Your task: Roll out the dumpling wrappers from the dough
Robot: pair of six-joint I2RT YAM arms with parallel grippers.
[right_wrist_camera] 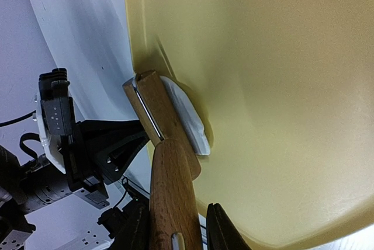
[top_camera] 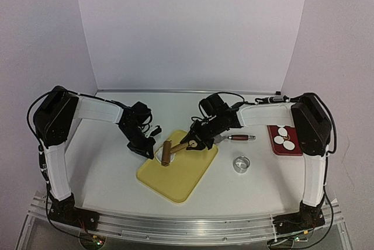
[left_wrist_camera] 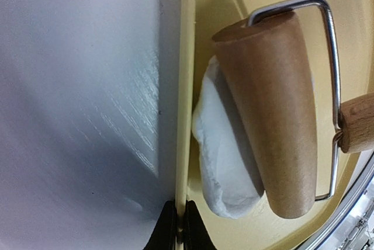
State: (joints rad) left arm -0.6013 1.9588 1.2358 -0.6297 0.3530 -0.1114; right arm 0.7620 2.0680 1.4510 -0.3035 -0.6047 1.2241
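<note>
Left gripper (left_wrist_camera: pixel 180 231) pins the yellow tray (top_camera: pixel 175 180); right gripper (top_camera: pixel 191 142) holds the wooden roller (top_camera: pixel 166 152).
The left gripper is pinched narrow on the tray's rim. Just to its right the roller rests on a lump of white dough (left_wrist_camera: pixel 225 168). The right gripper is clamped on the roller's handle (right_wrist_camera: pixel 170 197). Further right of it lie a wooden-handled tool (top_camera: pixel 239 137) and a metal ring (top_camera: pixel 241 164). Then come three dumpling wrappers (top_camera: pixel 283 131) on a red plate (top_camera: pixel 272 128), well apart from both grippers.

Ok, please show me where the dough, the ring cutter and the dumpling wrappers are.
dough (left_wrist_camera: pixel 222 168), left wrist view, its white bulge.
ring cutter (top_camera: pixel 241 170), top external view, its near wall.
dumpling wrappers (top_camera: pixel 288 145), top external view, the nearest disc.
</note>
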